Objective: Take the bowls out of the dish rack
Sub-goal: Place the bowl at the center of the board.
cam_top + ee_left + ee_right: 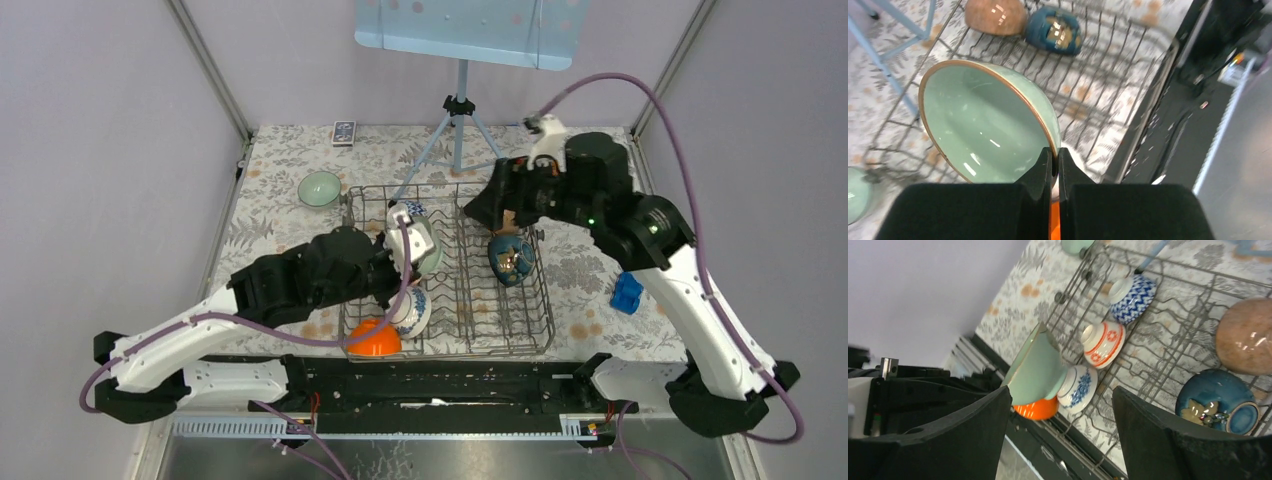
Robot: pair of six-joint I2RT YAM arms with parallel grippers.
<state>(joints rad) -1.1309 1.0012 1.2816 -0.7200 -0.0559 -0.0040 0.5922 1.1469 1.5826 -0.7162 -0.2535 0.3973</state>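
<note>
The left gripper (1054, 156) is pinched tight on the copper-edged rim of a pale green bowl (983, 120), with one black finger inside the glossy glaze and one outside. The bowl is tipped on edge above the left half of the dish rack (470, 310). The left arm reaches forward, low and bent at the elbow, over the rack's near left corner.

Beneath the held bowl, in the grey wire rack, lie an orange bowl (375, 338) and a blue-and-white bowl (412, 312). A red-and-white bowl (1104, 343) and a blue zigzag bowl (1133, 297) lie farther back.

The right gripper (1062, 390) has its jaws wide apart with nothing between them. It hovers over the rack's right side, where a dark blue bowl (1218, 402) and a speckled brown bowl (1245, 335) lean among the tines.

A second pale green bowl (319, 188) sits on the floral tablecloth (590, 270) by the rack's far left corner.
</note>
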